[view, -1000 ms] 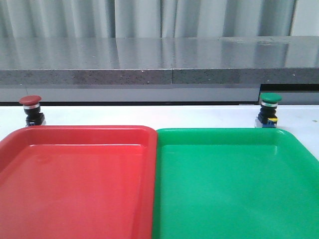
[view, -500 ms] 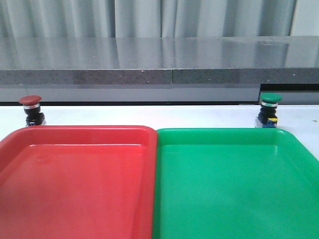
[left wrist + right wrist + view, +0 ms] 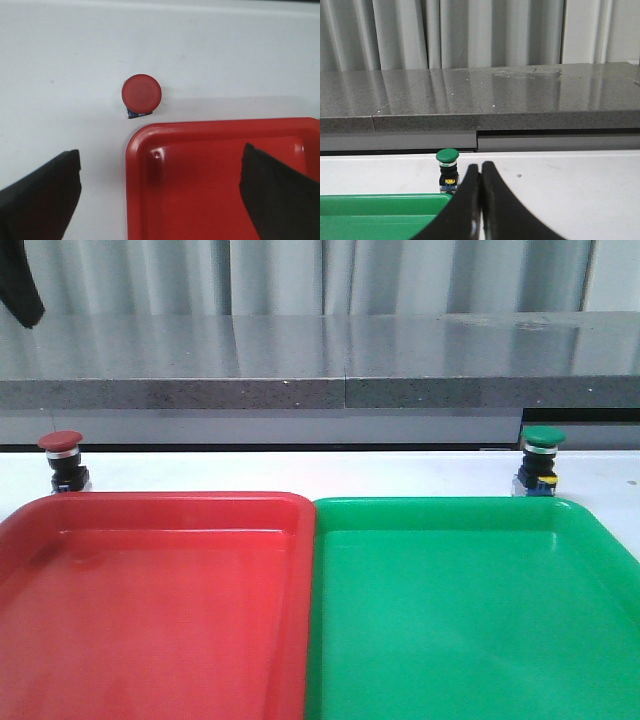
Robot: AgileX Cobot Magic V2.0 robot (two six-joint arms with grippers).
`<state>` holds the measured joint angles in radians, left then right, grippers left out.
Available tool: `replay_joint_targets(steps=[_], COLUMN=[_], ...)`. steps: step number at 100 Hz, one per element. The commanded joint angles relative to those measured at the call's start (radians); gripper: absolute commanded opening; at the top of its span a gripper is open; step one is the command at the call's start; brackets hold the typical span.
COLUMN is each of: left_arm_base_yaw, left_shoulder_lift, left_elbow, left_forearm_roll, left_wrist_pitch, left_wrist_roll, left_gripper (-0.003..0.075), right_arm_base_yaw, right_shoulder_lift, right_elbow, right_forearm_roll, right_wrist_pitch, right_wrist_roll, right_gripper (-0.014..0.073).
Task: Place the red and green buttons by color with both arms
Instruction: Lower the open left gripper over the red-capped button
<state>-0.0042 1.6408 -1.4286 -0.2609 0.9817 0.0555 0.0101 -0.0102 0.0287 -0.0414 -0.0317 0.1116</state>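
The red button (image 3: 63,462) stands upright on the white table behind the red tray's far left corner. From above in the left wrist view, the red button (image 3: 142,94) lies just beyond the tray corner. My left gripper (image 3: 161,165) is open and empty, high above that corner, short of the button. The green button (image 3: 541,460) stands behind the green tray's far right corner. It also shows in the right wrist view (image 3: 447,169). My right gripper (image 3: 480,169) is shut and empty, high over the table, just right of the green button and apart from it.
The red tray (image 3: 150,505) and the green tray (image 3: 450,508) lie side by side at the front, both bare. A grey stone ledge (image 3: 340,390) runs along the table's back. A black part of my left arm (image 3: 20,290) hangs at the front view's top left.
A black part of my left arm has come into the front view's top left corner. Both buttons and both trays stay where they were.
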Motion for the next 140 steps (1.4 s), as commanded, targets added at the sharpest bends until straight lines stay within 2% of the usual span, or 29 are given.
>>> replay_joint_targets(steps=[1,23,46,84,140], left_arm_base_yaw=[-0.001,-0.001,-0.001,-0.001,-0.001], left_shoulder_lift=[0.031,0.194,0.307,0.356,0.407], left_elbow=[-0.095,-0.231,-0.316,-0.319,-0.320], left_forearm_roll=[-0.025,-0.029,-0.033,-0.033,-0.033], left_wrist_pitch=[0.015,0.090,0.110,0.045,0.053], left_wrist_roll=[-0.002,-0.003,-0.007,-0.009,-0.009], left_gripper=[0.0618,0.0618,0.0619,0.0618,0.0615], right_arm_base_yaw=[-0.006,-0.006,-0.006,-0.006,-0.006], right_shoulder_lift=[-0.022,-0.022,-0.022,-0.022,-0.022], right_elbow=[-0.020,-0.020,-0.020,-0.020,-0.020], right_forearm_roll=[-0.010,-0.010,-0.010,-0.010,-0.010], right_wrist_pitch=[-0.072,-0.072,-0.072,-0.072,-0.072], right_wrist_roll=[-0.005,-0.005,-0.005,-0.005,-0.005], right_gripper=[-0.0064,-0.0064,-0.0064,-0.0064,-0.0064])
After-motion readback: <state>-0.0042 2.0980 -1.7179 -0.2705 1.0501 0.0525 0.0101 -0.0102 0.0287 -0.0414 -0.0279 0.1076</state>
